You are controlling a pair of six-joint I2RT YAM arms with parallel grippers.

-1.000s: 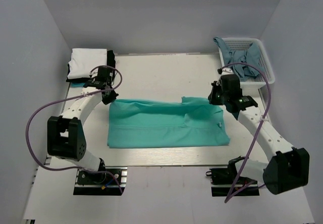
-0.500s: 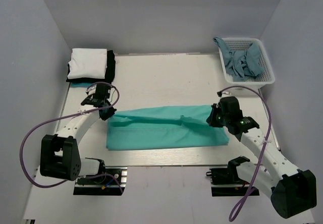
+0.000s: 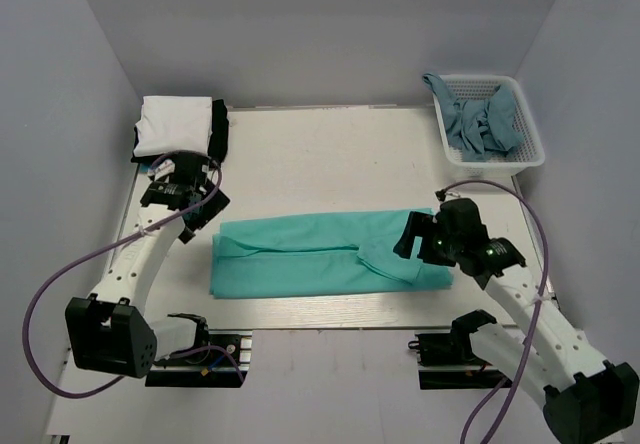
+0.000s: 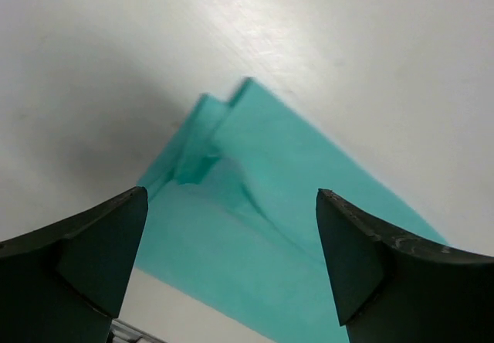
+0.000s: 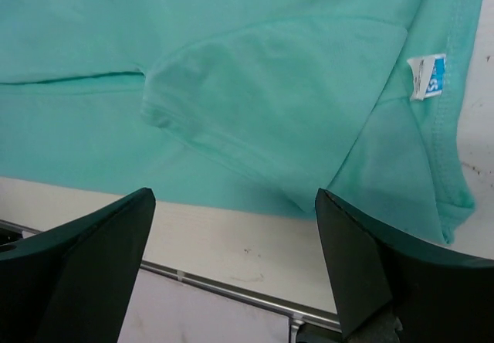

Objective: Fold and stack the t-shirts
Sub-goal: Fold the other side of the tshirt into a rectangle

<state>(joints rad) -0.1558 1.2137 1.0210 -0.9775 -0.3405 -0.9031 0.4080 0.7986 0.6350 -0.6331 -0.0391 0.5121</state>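
Turquoise-green cloth t-shirt (image 3: 320, 254) sits folded in a long band on the pale worktop (image 3: 320, 154), near-left of the white lattice basket (image 3: 532, 129). Both jaws open, empty. I'd flatten that loose sleeve (image 3: 388, 260) before folding crosswise.

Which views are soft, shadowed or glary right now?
Left wrist: left fingers dark, turquoise shirt slightly soft, broad shadow and bright sheen on the table. Right wrist: seams and neck label crisp, right fingers dark. Top external: even light, sharp.
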